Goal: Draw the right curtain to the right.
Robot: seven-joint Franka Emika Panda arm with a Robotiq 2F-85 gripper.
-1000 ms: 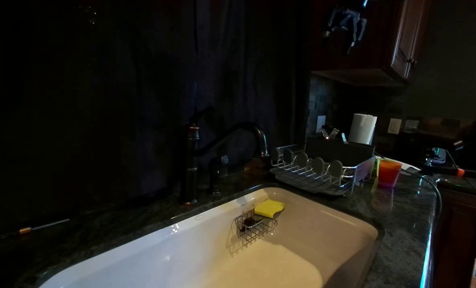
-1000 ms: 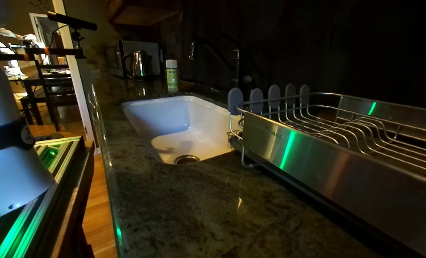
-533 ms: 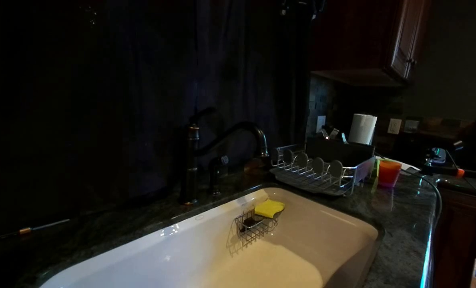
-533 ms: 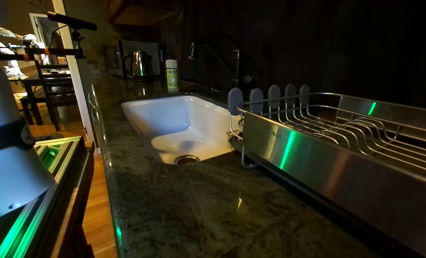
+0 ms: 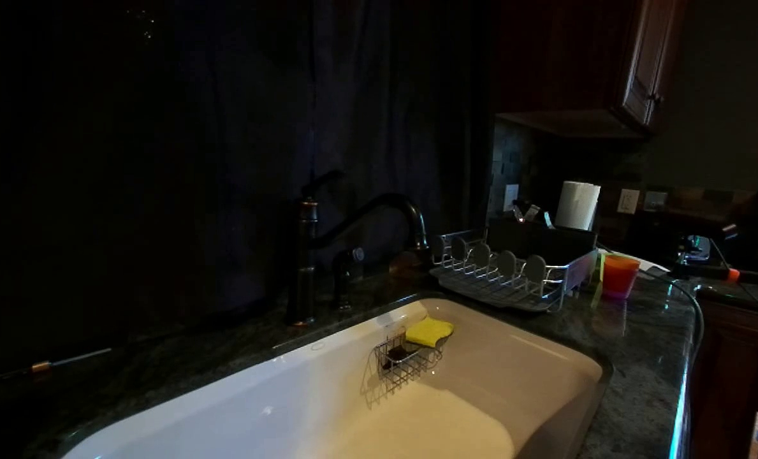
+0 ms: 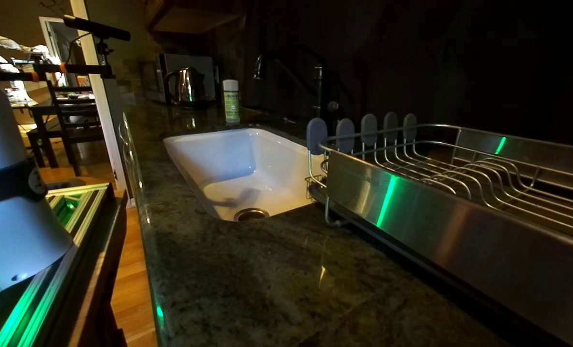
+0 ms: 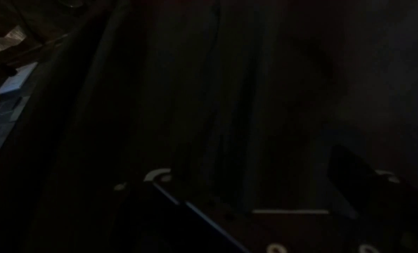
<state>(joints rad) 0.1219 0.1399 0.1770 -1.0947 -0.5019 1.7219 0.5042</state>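
The right curtain (image 5: 366, 121) is a very dark panel with faint vertical folds, hanging behind the faucet in an exterior view. A thin dark seam separates it from the wide dark curtain (image 5: 162, 159) on its left. In the wrist view the curtain's dark folds (image 7: 194, 88) fill most of the picture. My gripper (image 7: 254, 172) is open there, its fingers spread wide, with dark fabric in front of and between them. It is too dark to tell whether they touch the fabric. The gripper is out of view in both exterior views.
A black faucet (image 5: 305, 261) stands before the curtains, behind a white sink (image 5: 225, 408). A dish rack (image 5: 512, 271) and an orange cup (image 5: 618, 277) stand right. An upper cabinet (image 5: 557, 64) hangs beside the curtain. The arm's base (image 6: 16, 231) shows at left.
In an exterior view my gripper has moved left and up from in front of the upper cabinet, past the curtain's right edge, and out of the top of the picture.
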